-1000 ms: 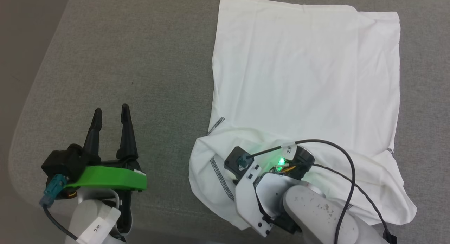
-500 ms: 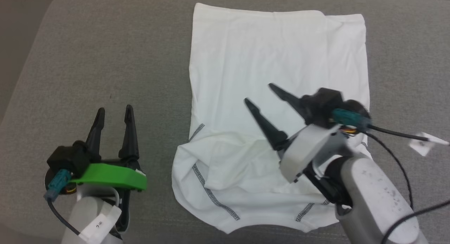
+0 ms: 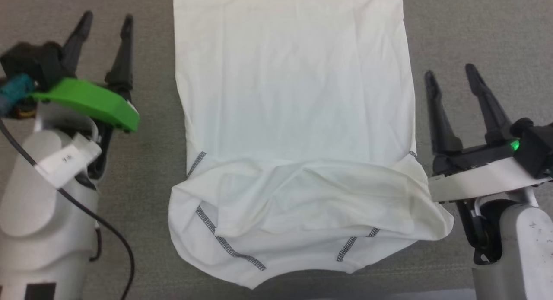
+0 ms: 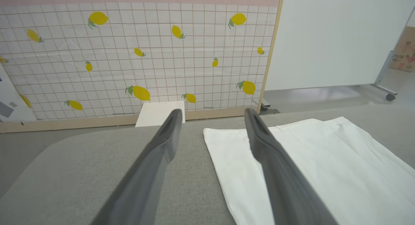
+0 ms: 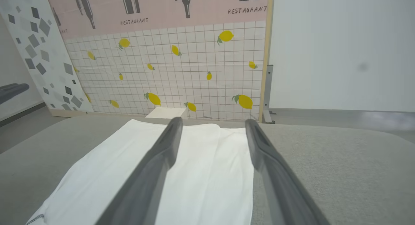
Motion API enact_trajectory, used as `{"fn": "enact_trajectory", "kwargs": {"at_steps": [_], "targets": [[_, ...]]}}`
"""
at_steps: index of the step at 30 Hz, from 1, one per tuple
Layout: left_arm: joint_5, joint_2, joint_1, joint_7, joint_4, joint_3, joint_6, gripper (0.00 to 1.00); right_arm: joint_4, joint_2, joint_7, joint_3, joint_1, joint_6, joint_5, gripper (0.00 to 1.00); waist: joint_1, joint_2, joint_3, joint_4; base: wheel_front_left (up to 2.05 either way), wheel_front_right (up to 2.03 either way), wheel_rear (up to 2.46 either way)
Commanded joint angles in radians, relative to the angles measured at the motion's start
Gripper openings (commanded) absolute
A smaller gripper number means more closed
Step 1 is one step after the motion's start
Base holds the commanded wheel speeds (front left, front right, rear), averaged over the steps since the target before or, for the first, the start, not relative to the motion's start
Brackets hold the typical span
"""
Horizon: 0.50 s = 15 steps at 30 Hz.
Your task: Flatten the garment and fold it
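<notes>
The white garment [image 3: 289, 97] lies spread on the grey table [image 3: 475, 27], smooth in its far part. Its near end is bunched in folds, where dark grey zigzag seams [image 3: 224, 241] show. My left gripper [image 3: 106, 21] stands open beside the garment's left edge, holding nothing. To the right of the cloth my right gripper [image 3: 449, 73] is open too, its fingers clear of the fabric. In the left wrist view the garment [image 4: 308, 163] lies to the right of my open gripper [image 4: 212, 116]. In the right wrist view the garment [image 5: 194, 173] spreads beneath my open gripper [image 5: 212, 124].
A lemon-patterned tiled panel [image 5: 181, 66] and a white wall [image 5: 340, 50] stand beyond the table's far edge. A small white box [image 4: 160, 113] sits at the panel's foot. A black cable [image 3: 86, 213] runs from my left forearm.
The head camera has moved and shows the cloth closer. My right gripper has lifted off the bunched near end and swung out to the garment's right side. The left gripper sits higher in view.
</notes>
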Motion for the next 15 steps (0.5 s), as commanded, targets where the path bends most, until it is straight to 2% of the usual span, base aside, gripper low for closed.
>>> {"fn": "enact_trajectory", "kwargs": {"at_steps": [1,6,11,15], "targets": [[-0.019,0.025,-0.062,0.019,0.014,-0.004,-0.007,1.0,-0.005,0.003,-0.022,-0.016,0.009,-0.002,0.009,1.0,0.0,-0.0001,0.089,-0.078,0.0,0.0,0.0],[-0.053,0.097,-0.219,0.133,0.063,-0.033,-0.007,1.0,0.003,0.003,-0.069,-0.047,0.004,-0.002,0.041,1.0,0.0,-0.0001,0.169,-0.139,0.0,0.0,0.0],[-0.08,0.2,-0.359,0.324,0.116,-0.051,-0.007,1.0,0.019,0.004,-0.099,-0.024,-0.023,-0.002,0.07,1.0,0.0,-0.0001,0.249,-0.227,0.0,0.0,0.0],[-0.095,0.239,-0.455,0.485,0.149,-0.059,0.006,1.0,0.031,0.004,-0.124,-0.013,-0.035,-0.002,0.095,1.0,0.0,-0.0001,0.299,-0.275,0.0,0.0,0.0]]}}
